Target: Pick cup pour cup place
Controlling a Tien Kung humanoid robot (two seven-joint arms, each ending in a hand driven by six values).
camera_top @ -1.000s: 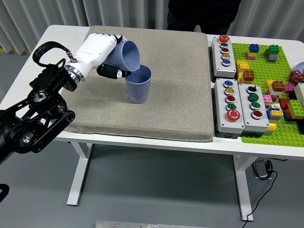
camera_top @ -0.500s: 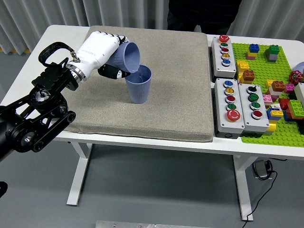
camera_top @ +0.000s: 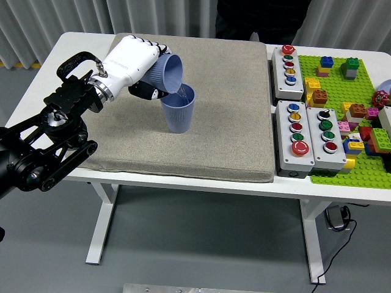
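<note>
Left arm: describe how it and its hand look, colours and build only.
The left arm is a black open frame of struts with round joints and a black loop near the wrist. A silver ring joins it to the left hand, which has a glossy white shell and dark finger segments.

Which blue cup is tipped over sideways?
The tipped cup is the one the robot's left hand holds, tilted with its mouth over the other one. That standing cup sits upright on the grey mat.
</note>
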